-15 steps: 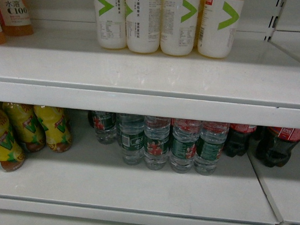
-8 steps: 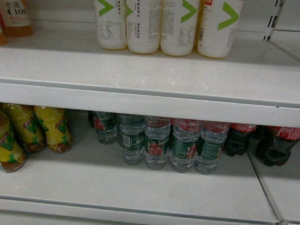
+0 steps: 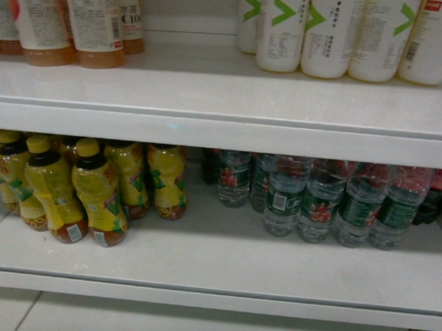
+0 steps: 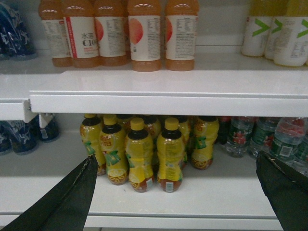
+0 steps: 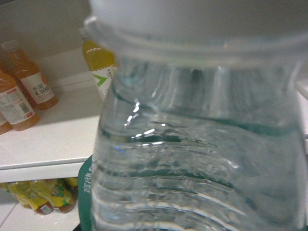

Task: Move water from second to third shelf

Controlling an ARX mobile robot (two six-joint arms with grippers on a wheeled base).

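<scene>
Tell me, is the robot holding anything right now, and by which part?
Probably: a water bottle fills the right wrist view, seen close up just below its cap, so the right tool likely holds it, though the grip spot is hidden. The left tool is open and empty.

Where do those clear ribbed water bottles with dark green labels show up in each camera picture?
Head: clear ribbed green-labelled water bottles stand lower shelf, right of centre.
Left wrist: same row at far right, lower shelf.
Right wrist: one such bottle fills the frame, very close.
Shared landmark: yellow drink bottles on the lower shelf.
</scene>
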